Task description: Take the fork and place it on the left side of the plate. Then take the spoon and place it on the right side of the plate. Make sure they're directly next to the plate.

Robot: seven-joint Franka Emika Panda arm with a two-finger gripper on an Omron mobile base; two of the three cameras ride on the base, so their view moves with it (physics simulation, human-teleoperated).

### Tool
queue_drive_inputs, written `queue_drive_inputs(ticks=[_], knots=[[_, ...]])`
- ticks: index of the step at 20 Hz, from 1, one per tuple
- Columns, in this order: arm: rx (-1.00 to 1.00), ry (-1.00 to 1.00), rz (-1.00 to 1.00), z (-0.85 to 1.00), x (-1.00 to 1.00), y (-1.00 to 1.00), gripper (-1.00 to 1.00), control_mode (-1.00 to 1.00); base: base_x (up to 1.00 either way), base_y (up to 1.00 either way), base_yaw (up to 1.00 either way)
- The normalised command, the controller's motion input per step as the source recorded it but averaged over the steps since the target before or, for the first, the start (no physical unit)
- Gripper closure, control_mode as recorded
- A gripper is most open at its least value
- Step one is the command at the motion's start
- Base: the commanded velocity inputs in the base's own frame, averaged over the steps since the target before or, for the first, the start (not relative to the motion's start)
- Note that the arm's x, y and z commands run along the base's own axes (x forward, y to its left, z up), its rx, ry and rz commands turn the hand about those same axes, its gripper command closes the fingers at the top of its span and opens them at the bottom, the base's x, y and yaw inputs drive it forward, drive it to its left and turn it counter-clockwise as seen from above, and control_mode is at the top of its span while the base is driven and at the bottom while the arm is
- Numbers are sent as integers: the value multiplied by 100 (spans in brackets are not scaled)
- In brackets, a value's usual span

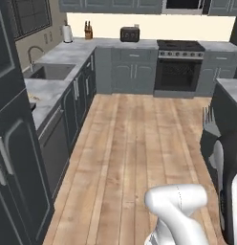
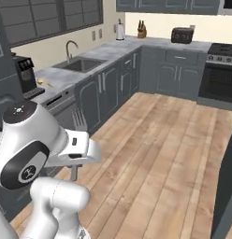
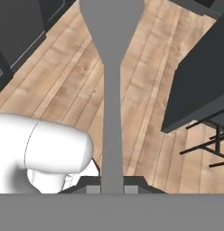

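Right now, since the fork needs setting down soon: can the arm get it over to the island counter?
Probably not from here. The fork is held upright over the wooden floor, well short of the island counter, with open floor between them.

end effector [image 3: 112, 189]: clamped on fork [image 3: 112, 90] handle | below: wood floor [image 3: 64, 85]

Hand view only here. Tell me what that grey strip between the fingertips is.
Observer: The fork. The right base view shows its tines, pointing up.
Operator: Say what stands beyond it there.
Observer: Dark cabinets under a grey counter with a sink.
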Motion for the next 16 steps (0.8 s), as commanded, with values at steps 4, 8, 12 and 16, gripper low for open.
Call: queue_drive_inputs(ticks=[4, 8, 12, 16], knots=[[0, 0, 0, 0, 0, 0, 100, 100, -93, -44, -29], [0, 0, 0, 0, 0, 0, 100, 100, -11, -87, -21], [0, 0, 0, 0, 0, 0, 100, 100, 43, -99, -14], [0, 0, 0, 0, 0, 0, 100, 100, 77, -87, -10]])
